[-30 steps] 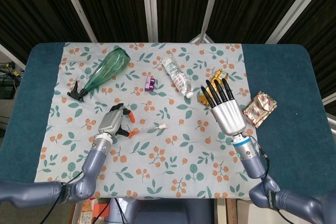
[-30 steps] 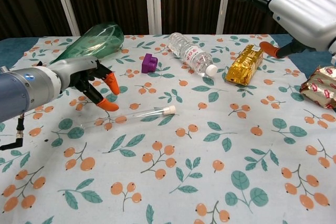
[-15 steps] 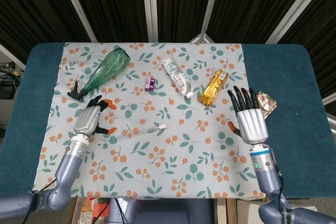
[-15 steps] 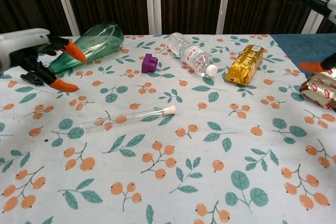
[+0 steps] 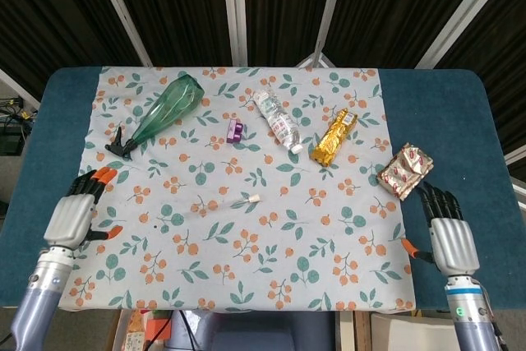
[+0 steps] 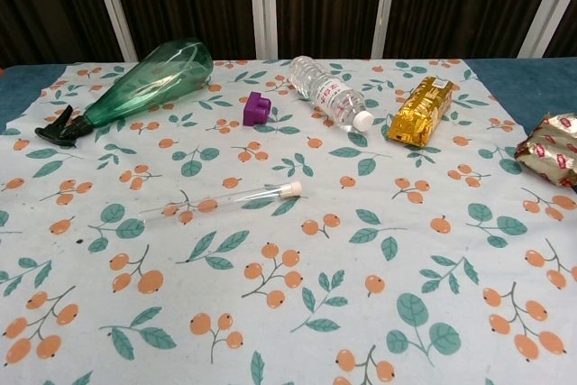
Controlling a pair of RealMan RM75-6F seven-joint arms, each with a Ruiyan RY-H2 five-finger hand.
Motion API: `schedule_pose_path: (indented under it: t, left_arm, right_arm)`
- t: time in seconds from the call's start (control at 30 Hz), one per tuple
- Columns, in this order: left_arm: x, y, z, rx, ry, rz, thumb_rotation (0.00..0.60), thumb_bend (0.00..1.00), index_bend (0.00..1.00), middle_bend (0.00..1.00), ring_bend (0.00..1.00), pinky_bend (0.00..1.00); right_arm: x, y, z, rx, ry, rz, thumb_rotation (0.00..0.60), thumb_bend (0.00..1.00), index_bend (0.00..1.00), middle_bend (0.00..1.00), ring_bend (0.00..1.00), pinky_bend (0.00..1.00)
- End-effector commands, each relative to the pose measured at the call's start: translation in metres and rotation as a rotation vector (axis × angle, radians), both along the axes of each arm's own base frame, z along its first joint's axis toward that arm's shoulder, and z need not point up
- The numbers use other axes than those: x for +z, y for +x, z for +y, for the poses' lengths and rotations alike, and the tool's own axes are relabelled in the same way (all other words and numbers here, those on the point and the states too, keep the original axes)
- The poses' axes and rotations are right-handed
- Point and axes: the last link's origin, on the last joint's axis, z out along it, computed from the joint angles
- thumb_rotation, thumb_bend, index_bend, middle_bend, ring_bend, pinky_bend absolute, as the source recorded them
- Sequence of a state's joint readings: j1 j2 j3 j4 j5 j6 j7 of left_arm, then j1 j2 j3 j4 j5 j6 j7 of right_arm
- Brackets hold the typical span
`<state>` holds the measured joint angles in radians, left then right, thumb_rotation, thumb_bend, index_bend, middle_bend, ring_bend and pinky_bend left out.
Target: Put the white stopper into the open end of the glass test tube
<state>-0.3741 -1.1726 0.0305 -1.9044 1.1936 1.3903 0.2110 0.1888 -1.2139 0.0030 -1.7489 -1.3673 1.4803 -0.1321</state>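
Glass test tube [image 6: 216, 202] lying flat on cloth [image 5: 329, 228], nearer than purple block [image 6: 257, 108]; white stopper [image 6: 290, 188] seated in open end. Left hand [image 5: 72, 215] and right hand [image 5: 449, 236] now pulled well away from tube toward left and right sides, fingers spread, holding nothing. Looks finished; retreat suggests release complete
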Motion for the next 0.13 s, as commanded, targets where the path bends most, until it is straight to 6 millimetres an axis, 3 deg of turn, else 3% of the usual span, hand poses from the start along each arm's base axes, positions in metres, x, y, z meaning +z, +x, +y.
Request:
schedule_pose_path:
  t: [0.03, 0.13]
  left_arm:
    - [0.022, -0.018, -0.033, -0.010, 0.049, 0.051, 0.600, 0.10, 0.00, 0.03, 0.00, 0.00]
    - [0.031, -0.028, -0.050, -0.010, 0.083, 0.052, 0.600, 0.10, 0.00, 0.03, 0.00, 0.00]
  right_arm:
    - [0.010, -0.010, 0.016, 0.003, -0.007, 0.015, 0.600, 0.24, 0.00, 0.00, 0.00, 0.00]
    - [0.017, -0.015, 0.023, 0.027, -0.042, 0.022, 0.600, 0.23, 0.00, 0.00, 0.00, 0.00]
